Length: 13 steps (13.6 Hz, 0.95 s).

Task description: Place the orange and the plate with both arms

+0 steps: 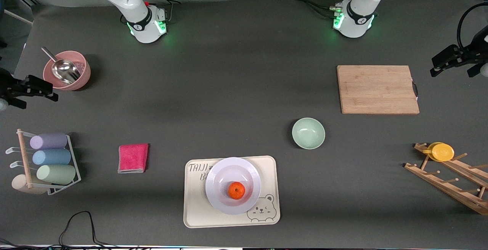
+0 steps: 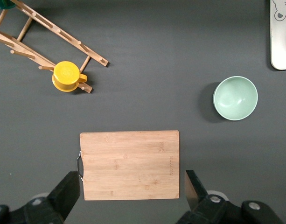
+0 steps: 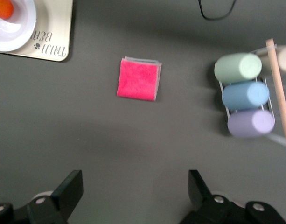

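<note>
The orange (image 1: 236,190) lies on the white plate (image 1: 221,173), about in the middle. The plate stands on the cream bear-printed tray (image 1: 194,212), near the table's front-camera edge. Both also show at the edge of the right wrist view: the orange (image 3: 0,7) and the plate (image 3: 17,32). My left gripper (image 1: 436,66) is open and empty, held high by the wooden cutting board (image 2: 129,164), and it also shows in the left wrist view (image 2: 132,186). My right gripper (image 1: 47,90) is open and empty, held high over bare table, and it also shows in the right wrist view (image 3: 133,186).
A pale green bowl (image 1: 308,133) stands between tray and cutting board (image 1: 377,89). A pink cloth (image 1: 133,158) lies beside the tray. A rack of pastel cups (image 1: 49,158) and a pink bowl with a scoop (image 1: 66,70) stand at the right arm's end. A wooden rack with a yellow cup (image 1: 441,152) stands at the left arm's end.
</note>
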### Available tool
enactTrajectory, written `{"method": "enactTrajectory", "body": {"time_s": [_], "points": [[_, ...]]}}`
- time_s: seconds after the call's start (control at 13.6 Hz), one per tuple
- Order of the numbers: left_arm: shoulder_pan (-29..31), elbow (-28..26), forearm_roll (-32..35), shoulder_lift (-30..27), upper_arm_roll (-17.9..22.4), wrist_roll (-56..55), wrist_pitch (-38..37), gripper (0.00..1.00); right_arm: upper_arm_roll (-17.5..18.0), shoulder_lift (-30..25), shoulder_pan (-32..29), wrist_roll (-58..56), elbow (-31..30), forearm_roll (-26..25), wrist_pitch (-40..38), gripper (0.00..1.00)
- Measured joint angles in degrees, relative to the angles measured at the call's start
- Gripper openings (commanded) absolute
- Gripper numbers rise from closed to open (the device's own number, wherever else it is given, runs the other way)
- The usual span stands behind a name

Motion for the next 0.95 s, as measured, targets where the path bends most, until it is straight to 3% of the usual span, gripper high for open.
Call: {"method": "enactTrajectory", "body": {"time_s": [0.29,0.95], "points": [[0.0,0.0,0.0,0.0,0.1,0.0,-1.0,1.00,1.7,-0.5,-0.2,5.7,-0.7,-0.7,-0.8,1.00],[0.0,0.0,0.0,0.0,0.2,0.0,-1.2,1.00,0.6,-0.5,-0.5,7.6,-0.7,-0.9,-0.8,1.00]]}}
